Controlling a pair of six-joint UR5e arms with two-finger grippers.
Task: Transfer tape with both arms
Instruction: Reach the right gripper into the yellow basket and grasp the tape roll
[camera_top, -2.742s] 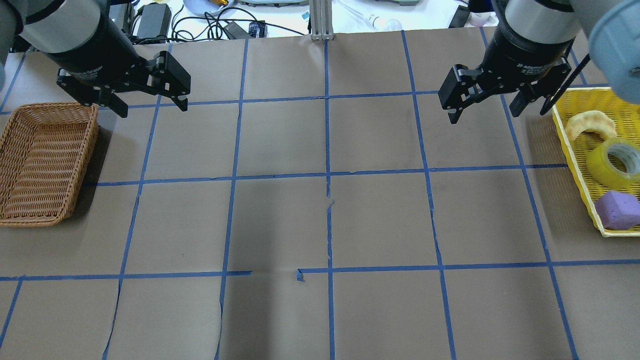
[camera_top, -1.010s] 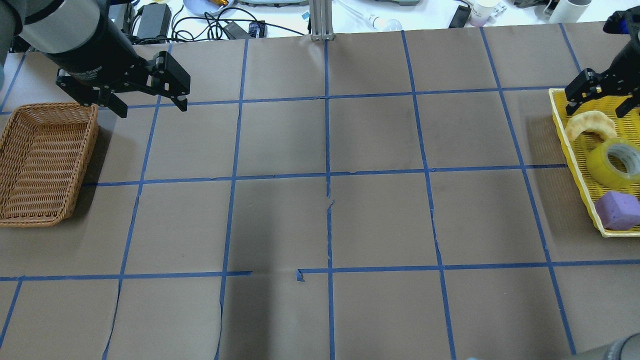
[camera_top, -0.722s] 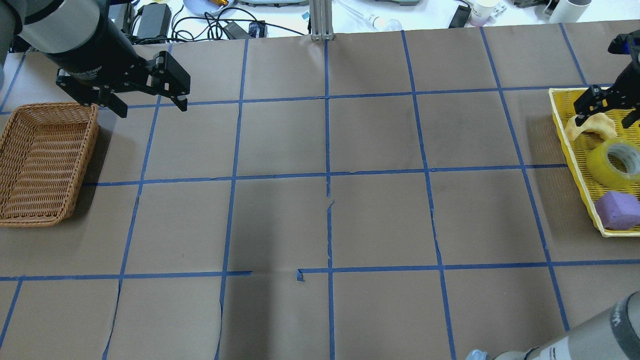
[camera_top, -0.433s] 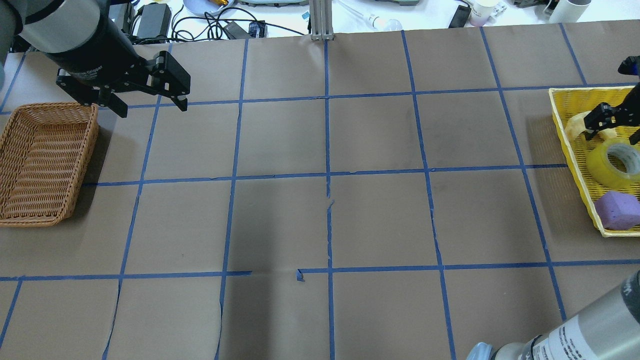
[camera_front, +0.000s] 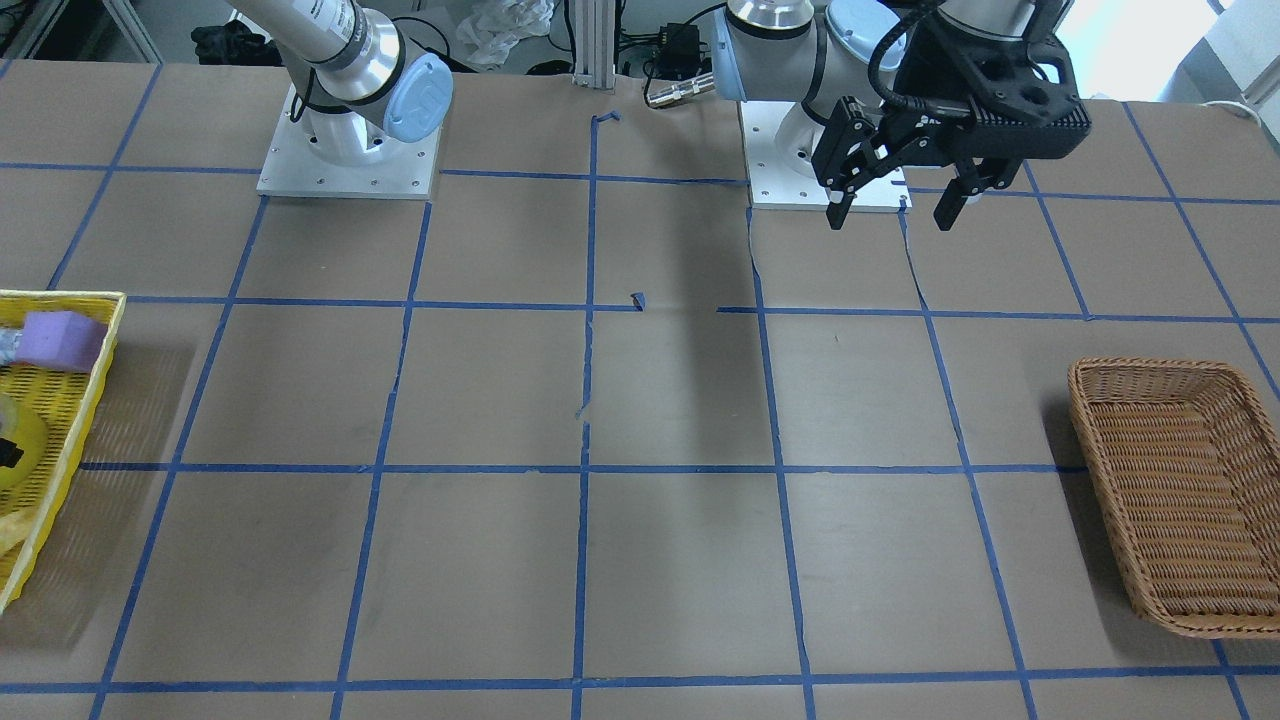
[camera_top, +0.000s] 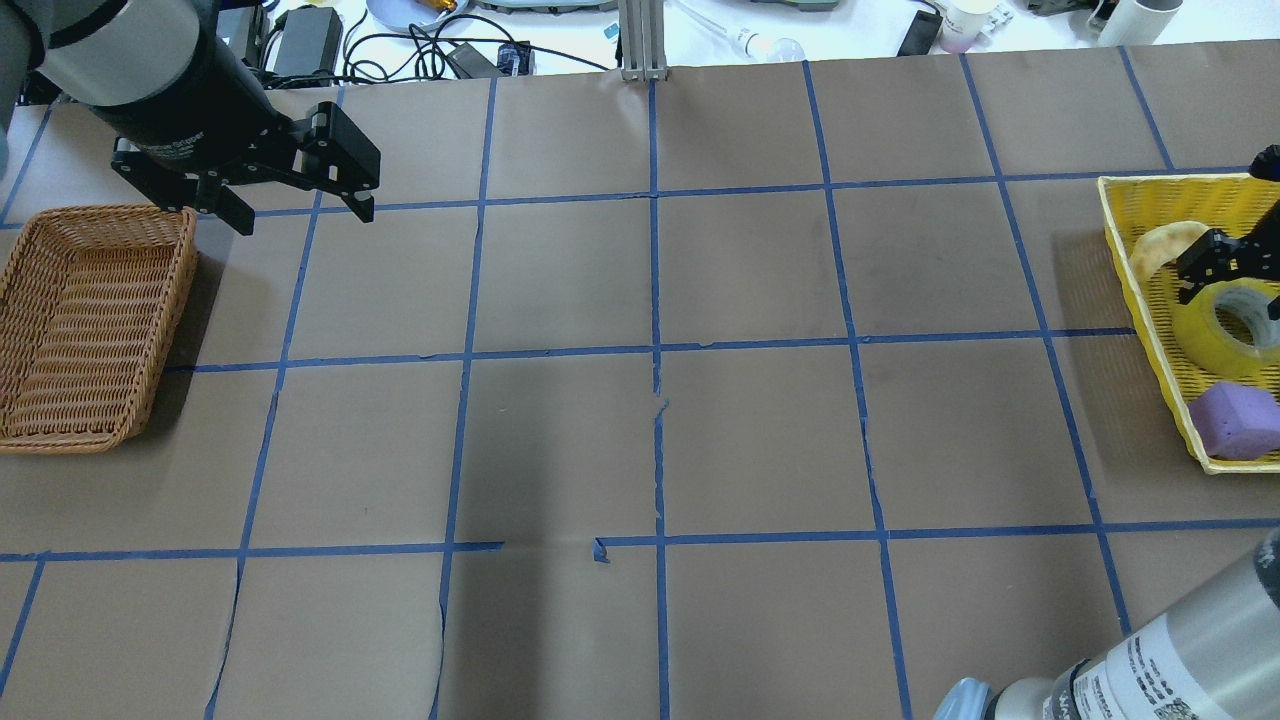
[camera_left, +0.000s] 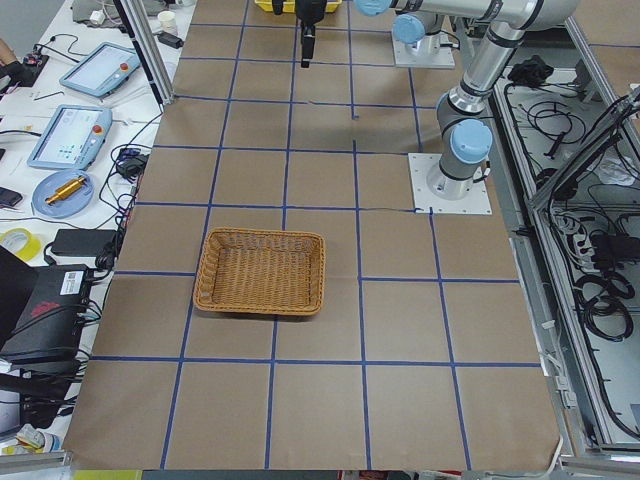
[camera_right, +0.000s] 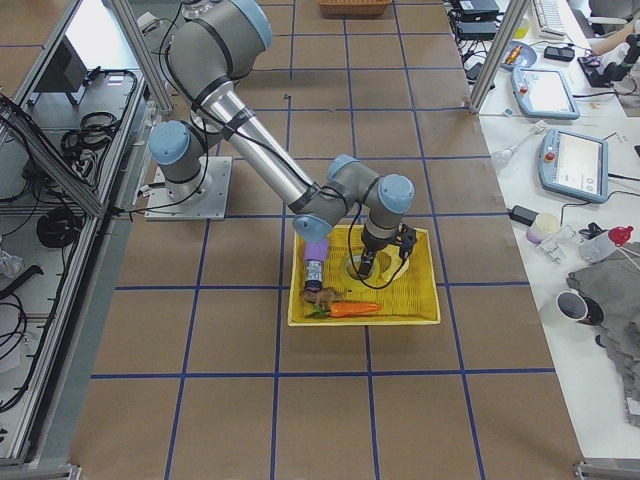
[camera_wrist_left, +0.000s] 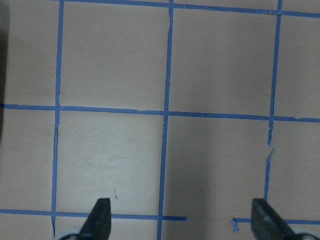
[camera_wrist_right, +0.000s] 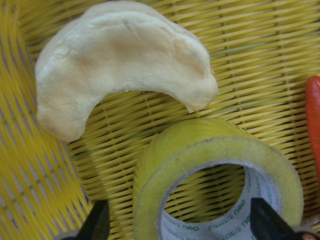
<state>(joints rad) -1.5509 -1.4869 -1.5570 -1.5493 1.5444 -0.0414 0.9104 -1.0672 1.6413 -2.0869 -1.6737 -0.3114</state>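
Observation:
The tape (camera_top: 1205, 345), a translucent yellow roll with a whitish core, lies flat in the yellow tray (camera_top: 1140, 270) at the table's right end. My right gripper (camera_top: 1232, 298) is open and hangs low right over the roll. In the right wrist view the tape (camera_wrist_right: 215, 150) fills the lower frame between my right gripper's (camera_wrist_right: 182, 225) fingertips (camera_wrist_right: 97, 222), not gripped. In the exterior right view the right gripper (camera_right: 368, 262) is down in the tray. My left gripper (camera_top: 300, 210) is open and empty, high over the far left of the table; it also shows in the front-facing view (camera_front: 890, 215).
A wicker basket (camera_top: 185, 290) stands at the table's left end, off to the side of my left gripper. In the yellow tray a bread crescent (camera_top: 1160, 245) lies just beyond the tape, a purple foam block (camera_top: 1235, 420) on its near side, and a carrot (camera_right: 350, 309) at the outer edge.
My right gripper has moved from over the table out to the yellow tray and come down over the tape, still open. The left arm has not moved.

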